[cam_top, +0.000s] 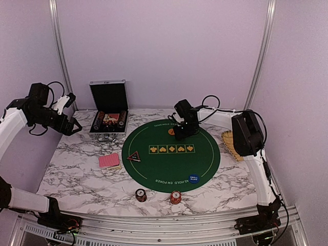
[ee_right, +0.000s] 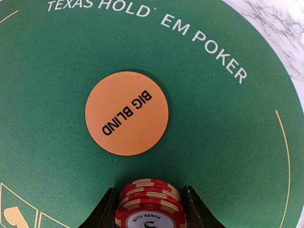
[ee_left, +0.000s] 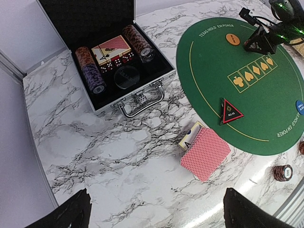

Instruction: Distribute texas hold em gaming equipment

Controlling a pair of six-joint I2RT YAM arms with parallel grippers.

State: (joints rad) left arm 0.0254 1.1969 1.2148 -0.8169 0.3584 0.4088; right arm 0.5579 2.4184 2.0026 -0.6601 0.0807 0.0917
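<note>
My right gripper [ee_right: 151,211] is shut on a short stack of red poker chips [ee_right: 150,197], its fingers [ee_right: 100,216] pressed against both sides. It holds the stack low over the far part of the round green mat [cam_top: 154,165], just beside the orange "Big Blind" disc [ee_right: 127,113]. My left gripper [ee_left: 156,214] hangs open and empty high over the table's left side. Below it lie the pink-backed cards [ee_left: 205,153]. The triangular marker [ee_left: 231,112] rests at the mat's left edge and the blue disc [cam_top: 193,178] at its near edge.
An open black case [ee_left: 118,61] with more chips, cards and dice stands at the back left. A dark chip stack [cam_top: 140,195] and a red-orange chip stack [cam_top: 176,197] stand near the front edge. A straw basket [cam_top: 229,143] lies at the right behind the right arm.
</note>
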